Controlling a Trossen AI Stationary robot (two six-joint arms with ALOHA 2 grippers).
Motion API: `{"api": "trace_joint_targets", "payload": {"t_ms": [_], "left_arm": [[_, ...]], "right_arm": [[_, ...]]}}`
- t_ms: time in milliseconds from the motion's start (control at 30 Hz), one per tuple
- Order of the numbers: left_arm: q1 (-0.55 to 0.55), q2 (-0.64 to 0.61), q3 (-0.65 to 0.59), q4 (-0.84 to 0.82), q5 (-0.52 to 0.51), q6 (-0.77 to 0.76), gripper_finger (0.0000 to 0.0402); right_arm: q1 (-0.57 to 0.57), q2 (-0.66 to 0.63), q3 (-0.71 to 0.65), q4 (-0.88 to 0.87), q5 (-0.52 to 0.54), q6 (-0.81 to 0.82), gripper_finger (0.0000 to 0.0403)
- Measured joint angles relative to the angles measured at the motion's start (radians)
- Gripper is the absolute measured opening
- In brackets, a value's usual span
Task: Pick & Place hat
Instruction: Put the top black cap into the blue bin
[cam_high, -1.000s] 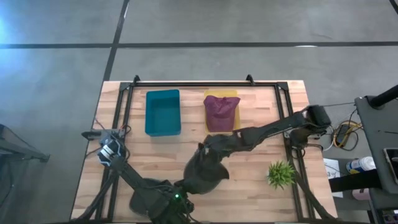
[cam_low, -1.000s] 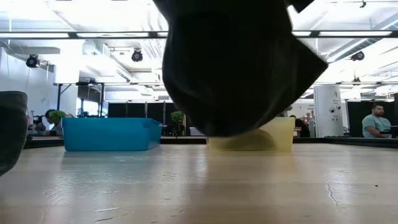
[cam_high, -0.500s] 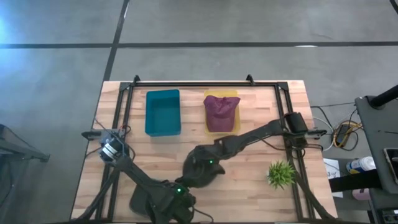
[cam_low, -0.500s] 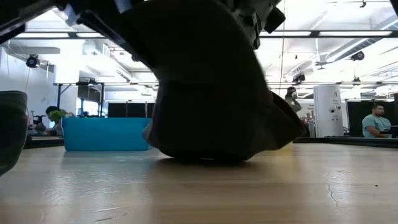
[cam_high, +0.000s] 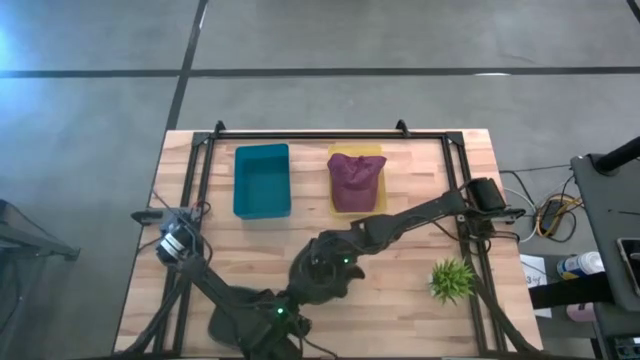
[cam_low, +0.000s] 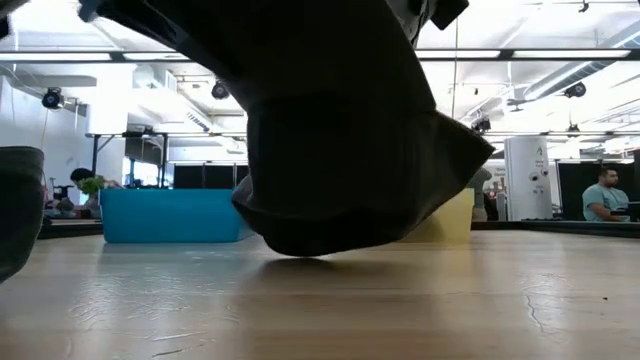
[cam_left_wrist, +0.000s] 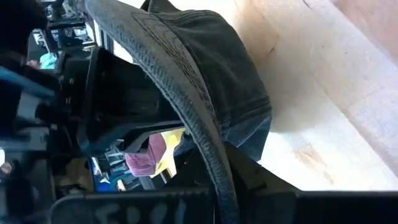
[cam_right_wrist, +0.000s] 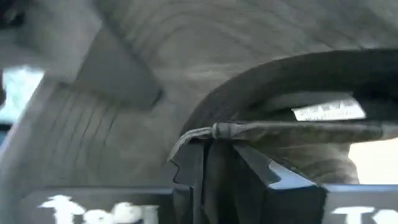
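Observation:
A dark grey hat (cam_high: 320, 275) hangs between my two grippers at the table's near middle. In the low view the hat (cam_low: 340, 140) fills the centre, its lowest bulge close above the wood; whether it touches, I cannot tell. My left gripper (cam_high: 291, 297) is shut on its near-left side and my right gripper (cam_high: 336, 257) on its far-right side. A maroon hat (cam_high: 355, 178) lies on a yellow tray (cam_high: 378, 152) at the back. My left gripper pinches the dark hat's stitched rim (cam_left_wrist: 208, 146) between its two fingers, which lie across the rim. It comes slanting down from the table's near left. The crown bulges away beyond the fingers. My right gripper pinches a hemmed edge of the dark hat (cam_right_wrist: 214, 132) between its two fingers (cam_right_wrist: 186, 171). It comes slanting down from the table's right. The cloth hangs bunched between the fingers, and the hat's inside arches beyond them.
A teal bin (cam_high: 262, 180) stands at the back left, beside the yellow tray. A small green plant (cam_high: 452, 279) sits near the right edge. Black rails (cam_high: 330, 135) frame the tabletop. People show in the room beyond the table.
Both grippers have sunk toward the table with the dark hat, rolling their wrists. The right one has also gone toward the near left. The hat, hanging well clear a second ago, has come down close to the wood and bunched up smaller.

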Motion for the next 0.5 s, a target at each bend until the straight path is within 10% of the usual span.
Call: {"api": "trace_joint_targets", "payload": {"t_ms": [500], "left_arm": [[-0.052, 0.001, 0.007, -0.021, -0.073, -0.074, 0.0013]], "right_arm": [[0.011, -0.063, 0.013, -0.053, -0.115, -0.285, 0.0066]]}}
